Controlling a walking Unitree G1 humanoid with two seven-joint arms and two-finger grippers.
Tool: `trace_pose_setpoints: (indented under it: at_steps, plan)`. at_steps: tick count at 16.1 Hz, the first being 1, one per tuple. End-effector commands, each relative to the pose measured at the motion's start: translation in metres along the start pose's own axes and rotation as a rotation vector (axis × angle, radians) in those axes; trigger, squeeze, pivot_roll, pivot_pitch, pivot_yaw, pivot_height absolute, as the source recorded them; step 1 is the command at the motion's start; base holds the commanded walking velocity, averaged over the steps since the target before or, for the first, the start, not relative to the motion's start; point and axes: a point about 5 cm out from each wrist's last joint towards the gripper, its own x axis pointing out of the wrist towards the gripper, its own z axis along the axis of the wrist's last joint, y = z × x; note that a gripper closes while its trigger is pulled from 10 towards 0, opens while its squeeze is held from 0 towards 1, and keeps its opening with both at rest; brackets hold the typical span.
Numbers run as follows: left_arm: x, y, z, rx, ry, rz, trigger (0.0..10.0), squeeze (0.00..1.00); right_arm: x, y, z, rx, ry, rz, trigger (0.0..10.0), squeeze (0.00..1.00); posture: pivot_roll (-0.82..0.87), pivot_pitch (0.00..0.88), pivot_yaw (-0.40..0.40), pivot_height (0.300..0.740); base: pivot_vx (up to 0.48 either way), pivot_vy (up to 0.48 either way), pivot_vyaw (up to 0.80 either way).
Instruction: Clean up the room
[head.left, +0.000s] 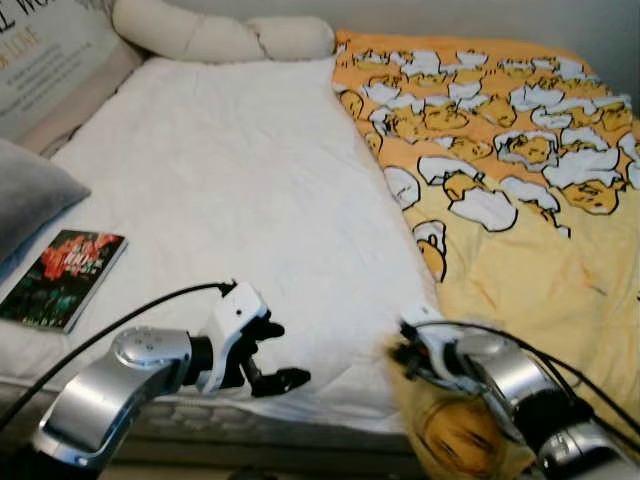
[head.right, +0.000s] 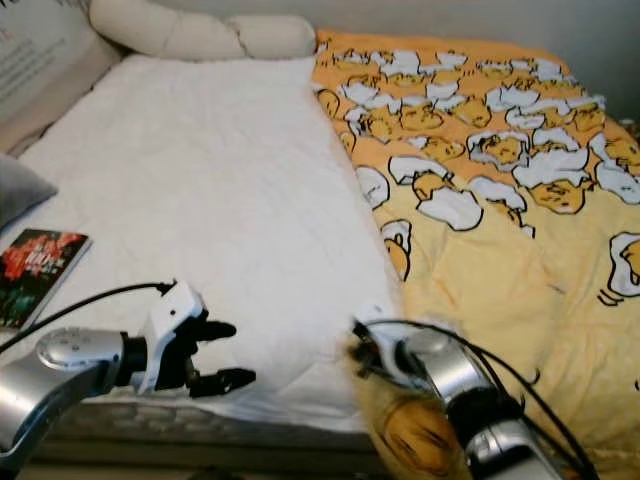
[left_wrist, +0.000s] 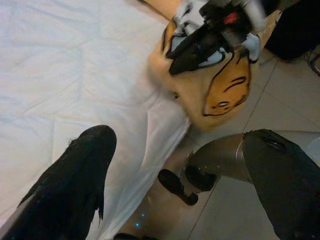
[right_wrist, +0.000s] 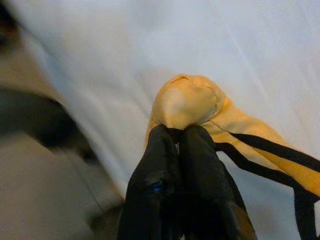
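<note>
Left eye view: a yellow-and-orange cartoon-print blanket (head.left: 520, 200) covers the bed from 12 to 4 o'clock, leaving the white quilted mattress sheet (head.left: 230, 190) bare. The right gripper (head.left: 412, 352), at 5 o'clock, pinches the blanket's near corner at the foot edge. The left gripper (head.left: 268, 352), at 7 o'clock, hovers with fingers spread and nothing between them. A dark paperback book with red lettering (head.left: 62, 278) lies at 9 o'clock beside a grey cushion (head.left: 30, 195).

Left wrist view: the blanket corner hangs bunched past the mattress edge, over the tiled floor (left_wrist: 260, 115).

Right wrist view: the two black fingers (right_wrist: 197, 165) are clenched on a small bulging fold of cloth.

Risk: the bite looks shallow, so a hard pull across the sheet may slip the fold free. Dragging leftward could also sweep the book off the bed.
</note>
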Motion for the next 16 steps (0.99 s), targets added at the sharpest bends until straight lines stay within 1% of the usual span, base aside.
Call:
trace_pose_setpoints:
  at_steps: [1,2,3,4,5,7,8,9,10,11,12,13,14,15,16]
  plan:
    - [-0.004,0.003,0.002,0.007,-0.003,0.012,10.0,0.00,-0.002,0.012,0.029,-0.028,-0.142,0.118,0.0,0.00,0.00,0.000,0.030,0.740,0.000,0.000,0.00]
    - [-0.006,0.003,0.002,0.008,-0.004,0.007,10.0,0.00,-0.017,0.037,0.060,0.030,-0.330,0.328,0.0,0.00,0.01,0.000,0.030,0.740,0.000,0.000,0.00]
    - [-0.007,0.003,0.001,0.008,-0.003,0.003,10.0,0.00,-0.040,0.063,0.082,0.043,-0.444,0.549,0.0,0.00,0.00,0.000,0.032,0.740,0.000,0.000,0.00]
    - [-0.007,0.002,0.001,0.008,-0.001,-0.004,10.0,0.00,-0.054,0.075,0.088,0.027,-0.465,0.665,0.0,0.00,0.00,0.000,0.034,0.740,0.000,0.000,0.00]
    - [-0.007,0.002,0.001,0.009,0.001,-0.011,10.0,0.00,-0.067,0.086,0.089,0.015,-0.465,0.769,0.0,0.00,0.00,0.000,0.033,0.740,0.000,0.000,0.00]
    - [-0.006,0.001,0.001,0.010,0.001,-0.020,10.0,0.00,-0.077,0.095,0.081,-0.022,-0.407,0.838,0.0,0.00,0.00,0.000,0.034,0.740,0.000,0.000,0.00]
    - [-0.006,-0.001,0.001,0.010,0.000,-0.030,10.0,0.00,-0.083,0.100,0.075,-0.026,-0.363,0.866,0.0,0.00,0.00,0.000,0.033,0.740,0.000,0.000,0.00]
    - [-0.006,-0.001,0.001,0.010,0.000,-0.032,10.0,0.00,-0.085,0.102,0.072,-0.021,-0.343,0.872,0.0,0.00,0.00,0.000,0.032,0.740,0.000,0.000,0.00]
    - [-0.006,-0.001,0.001,0.011,0.001,-0.031,10.0,0.00,-0.085,0.103,0.067,-0.031,-0.305,0.837,2.5,0.00,0.01,0.000,0.031,0.740,0.000,0.000,0.00]
    - [-0.006,0.000,0.000,0.012,0.002,-0.022,10.0,0.00,-0.080,0.098,0.063,-0.035,-0.275,0.760,10.0,0.00,0.01,0.000,0.031,0.740,0.000,0.000,0.00]
    - [-0.006,0.000,0.000,0.012,0.003,-0.018,10.0,0.00,-0.077,0.096,0.061,-0.032,-0.262,0.738,10.0,0.00,0.01,0.000,0.031,0.740,0.000,0.000,0.00]
    - [-0.005,0.006,0.001,0.012,-0.014,0.035,10.0,0.00,-0.066,0.077,0.057,-0.027,-0.223,0.554,10.0,0.28,0.01,0.000,0.030,0.740,0.000,0.000,0.00]
    - [-0.005,0.008,0.001,0.015,-0.026,0.059,10.0,0.00,-0.063,0.071,0.055,-0.017,-0.212,0.493,10.0,1.00,0.01,0.000,0.028,0.740,0.000,0.000,0.00]
    - [-0.002,0.015,0.004,0.019,-0.062,0.129,10.0,0.00,-0.057,0.060,0.052,-0.001,-0.207,0.381,10.0,1.00,0.01,0.000,0.026,0.740,0.000,0.000,0.00]
    - [0.001,0.023,0.008,0.011,-0.112,0.232,10.0,0.00,-0.052,0.046,0.050,0.030,-0.208,0.234,10.0,1.00,0.01,0.000,0.026,0.740,0.000,0.000,0.00]
